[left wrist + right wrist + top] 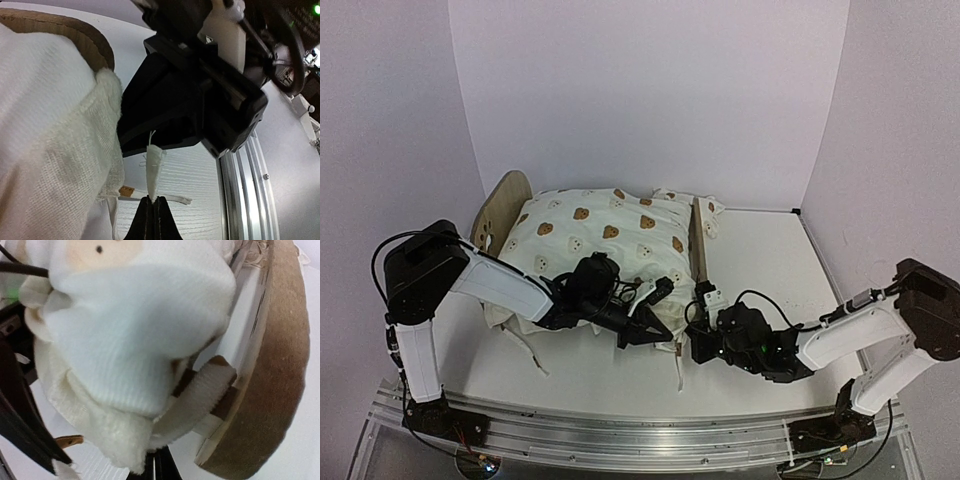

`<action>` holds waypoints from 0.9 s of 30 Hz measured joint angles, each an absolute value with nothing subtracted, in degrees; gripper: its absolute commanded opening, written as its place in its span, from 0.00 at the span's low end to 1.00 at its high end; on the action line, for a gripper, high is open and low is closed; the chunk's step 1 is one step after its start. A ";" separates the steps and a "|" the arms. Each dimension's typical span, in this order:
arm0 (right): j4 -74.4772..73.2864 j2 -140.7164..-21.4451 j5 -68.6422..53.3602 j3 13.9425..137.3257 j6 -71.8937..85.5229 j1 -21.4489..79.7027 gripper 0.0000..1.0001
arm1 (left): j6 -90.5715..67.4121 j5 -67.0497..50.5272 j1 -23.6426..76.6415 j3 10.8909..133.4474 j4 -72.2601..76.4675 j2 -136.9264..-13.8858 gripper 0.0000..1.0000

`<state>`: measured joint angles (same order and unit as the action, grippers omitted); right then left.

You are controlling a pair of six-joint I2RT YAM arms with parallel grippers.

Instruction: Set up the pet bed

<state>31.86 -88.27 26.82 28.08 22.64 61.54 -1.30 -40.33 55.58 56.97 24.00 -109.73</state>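
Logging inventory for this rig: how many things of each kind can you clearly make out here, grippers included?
pet bed: 1
bear-print bedding: 1
grippers: 2 (left gripper, right gripper)
Total: 4

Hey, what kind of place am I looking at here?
Likely a robotics lab test cell, not a home: plain white walls boxing in a white table, two robot arms bolted to an aluminium rail, and just one prop, a pet bed.
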 measured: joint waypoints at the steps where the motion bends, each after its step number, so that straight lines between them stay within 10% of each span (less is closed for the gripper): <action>1: 30.80 -87.01 25.97 28.08 22.75 61.54 0.00 | 0.00 -40.28 55.74 57.03 24.18 -110.19 0.00; 27: 8.46 -73.47 11.64 30.29 25.67 60.73 0.00 | 0.55 -30.82 57.44 63.88 17.36 -114.64 0.00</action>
<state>8.46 -73.47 11.64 30.29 25.67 60.73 0.55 -30.82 57.44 63.88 17.36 -114.64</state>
